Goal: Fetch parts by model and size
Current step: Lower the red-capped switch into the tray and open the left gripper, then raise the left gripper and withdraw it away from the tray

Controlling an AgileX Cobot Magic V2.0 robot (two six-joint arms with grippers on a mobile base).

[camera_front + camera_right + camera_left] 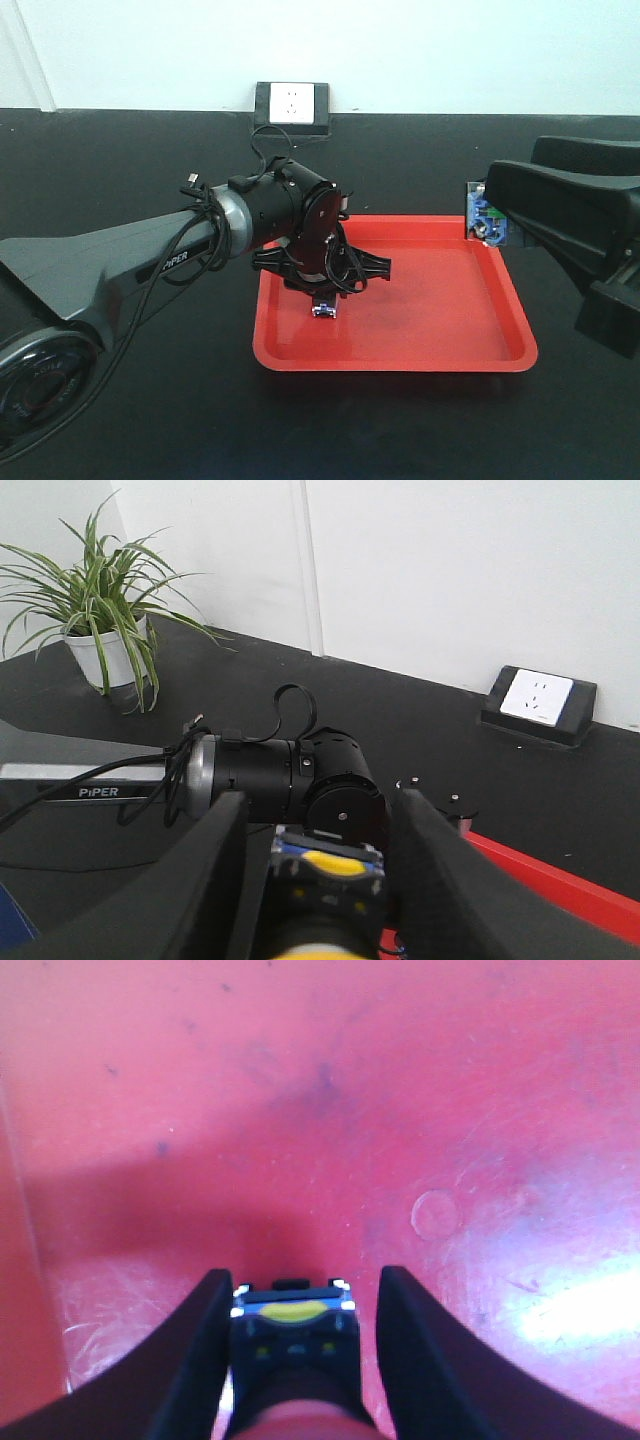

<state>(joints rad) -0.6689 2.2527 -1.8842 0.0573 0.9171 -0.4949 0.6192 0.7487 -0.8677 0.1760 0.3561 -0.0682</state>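
Note:
A red tray [430, 320] lies on the black table. Inside its left part, my left gripper [323, 303] points down, shut on the red-capped switch [324, 311], whose blue base is at or just above the tray floor. The left wrist view has that switch [295, 1335] between the dark fingers [195, 1360] of the left gripper [305, 1290], over the tray floor [300, 1110]. At the tray's far right corner my right gripper [490, 225] holds the yellow-capped switch [487, 220] in the air. The right wrist view shows this switch [325, 875] in the right gripper [320, 815].
A white wall socket [291, 103] on a black block sits at the table's back edge. A potted plant [100, 610] stands far left. The left arm's black wrist [300, 780] and its cables hang over the tray's left side. The tray rim [560, 890] shows below the right gripper.

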